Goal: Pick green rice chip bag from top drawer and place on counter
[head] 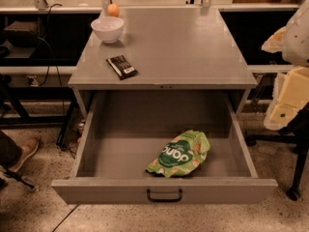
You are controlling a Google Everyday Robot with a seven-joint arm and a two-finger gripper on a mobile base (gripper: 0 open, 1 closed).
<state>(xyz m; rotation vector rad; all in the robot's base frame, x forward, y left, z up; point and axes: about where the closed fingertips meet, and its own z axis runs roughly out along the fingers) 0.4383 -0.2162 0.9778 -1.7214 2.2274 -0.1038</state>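
Note:
The green rice chip bag [180,154] lies crinkled on the floor of the open top drawer [164,189], right of centre and near the front panel. The drawer is pulled fully out, with its dark handle [164,195] at centre front. The counter [178,42] is the flat grey top of the cabinet above it. My gripper [286,102], pale yellow and white, hangs at the right edge of the view, to the right of the cabinet and above drawer level, well apart from the bag. It holds nothing that I can see.
A small black wrapper [122,66] lies on the counter's front left. A white bowl [107,29] and an orange ball [113,10] stand at its back left. A person's shoe [26,151] is on the floor at left. A black stand [297,173] is at right.

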